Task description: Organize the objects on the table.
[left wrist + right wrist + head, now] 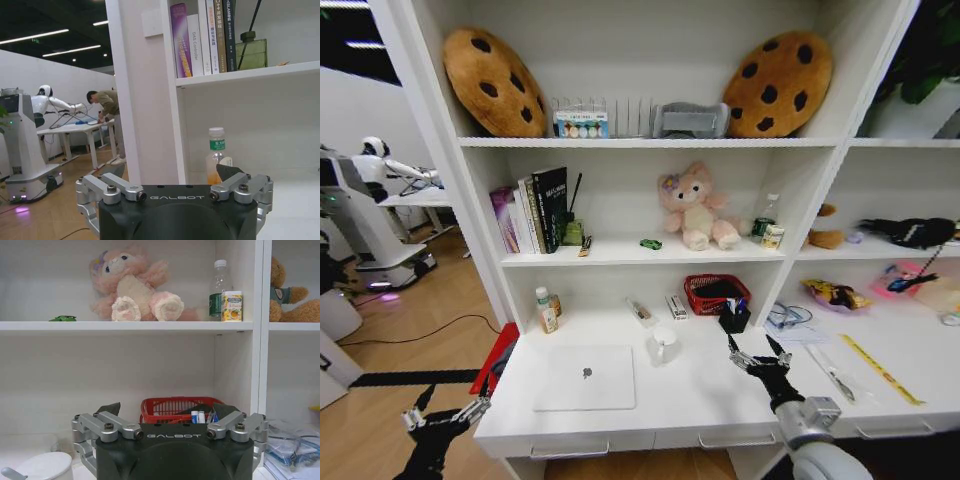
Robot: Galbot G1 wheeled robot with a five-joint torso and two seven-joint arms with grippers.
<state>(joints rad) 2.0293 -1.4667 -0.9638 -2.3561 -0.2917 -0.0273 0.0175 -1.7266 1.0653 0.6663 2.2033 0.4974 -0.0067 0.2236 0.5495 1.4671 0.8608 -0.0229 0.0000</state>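
Two grippers: both were empty, and both had their fingers spread wide.
Left gripper (445, 415): it was held well above desk height, off the left end of the desk (710, 395), out over the wooden floor.
Right gripper (760, 357): it was above the desk top, near the front edge, just right of the middle.
Silver laptop (585, 377): it lay shut and flat on the desk, between the two grippers, a bit nearer the left one.
White mug (663, 344): it stood just right of the laptop and a little left of the right gripper. The right arm was the nearer one, I think.
Pen holder (734, 318): this small black cup with pens stood straight behind the right gripper, in front of the red basket (716, 293).
Green-labelled bottle (544, 310): it stood upright at the back left of the desk, closer to the left arm.
Yellow ruler (882, 369): it lay flat far to the right, its long side running from back-left to front-right.
Green toy car (650, 244): it sat on the shelf above, left of the pink plush.
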